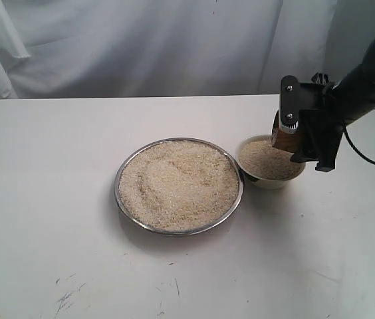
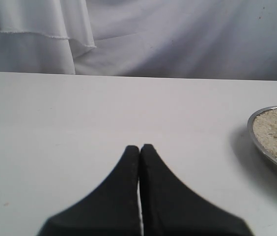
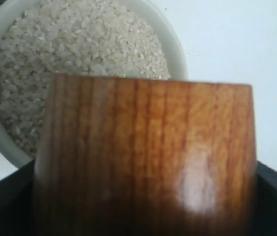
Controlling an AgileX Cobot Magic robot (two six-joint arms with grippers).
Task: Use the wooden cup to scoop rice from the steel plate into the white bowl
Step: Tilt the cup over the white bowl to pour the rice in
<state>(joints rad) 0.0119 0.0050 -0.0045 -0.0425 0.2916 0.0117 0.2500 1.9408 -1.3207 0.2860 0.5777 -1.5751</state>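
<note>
In the exterior view, the wooden cup (image 1: 282,139) is largely hidden behind the right hand (image 1: 304,136); only a narrow strip of wood shows. In the right wrist view, the cup's wall is blurred close to the lens, its mouth is hidden, and it covers part of the white bowl (image 3: 178,49). In the left wrist view, the frame edge cuts off most of the steel plate (image 2: 252,135).
</note>
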